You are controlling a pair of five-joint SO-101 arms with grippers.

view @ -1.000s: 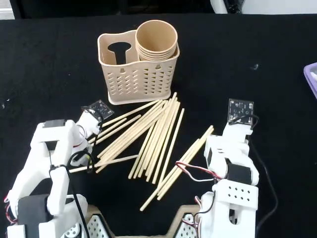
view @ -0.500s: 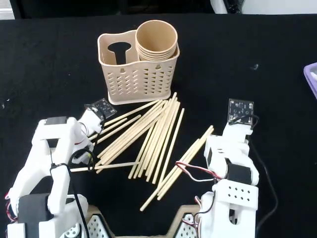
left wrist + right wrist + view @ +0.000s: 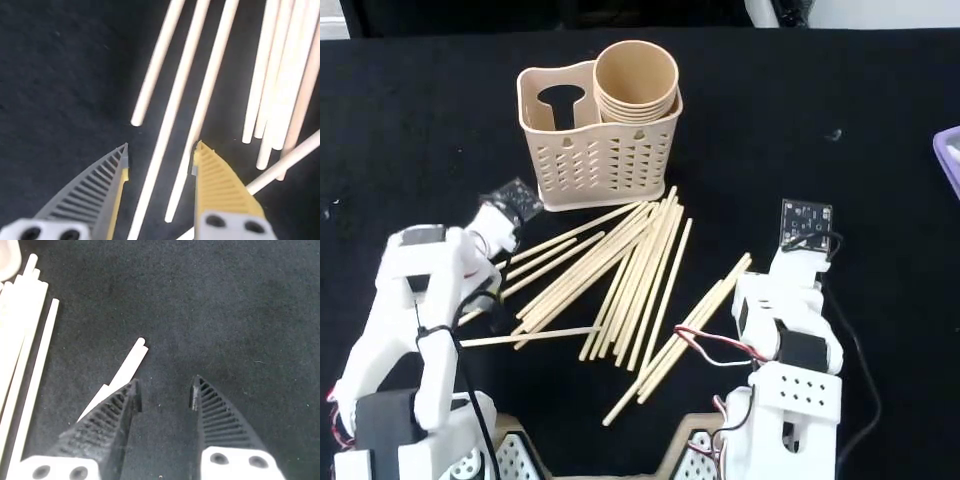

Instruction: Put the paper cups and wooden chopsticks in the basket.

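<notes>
1. My left gripper (image 3: 161,146): fingers apart, nothing clamped. One wooden chopstick (image 3: 172,107) runs lengthwise through the gap, and a second lies just beside the inner face of one finger. I cannot tell whether either finger touches the wood.
2. My right gripper (image 3: 165,381): fingers apart, nothing clamped, positioned over the bare black cloth (image 3: 240,300). The tips of the small bundle (image 3: 131,360) lie just beside one finger.
3. The basket (image 3: 600,165) stands upright on the cloth at the far side, beyond both of my arms.
4. The paper cups (image 3: 636,75) are nested in one stack, standing in the basket compartment on my right.
5. The chopsticks lie flat on the cloth, outside the basket:
   - The main fan (image 3: 620,265) lies between my arms, its far ends near the basket's base.
   - The small bundle lies just beside my right arm.
   - A single stick (image 3: 535,337) lies crosswise near my left arm, touching the fan's near ends.
</notes>
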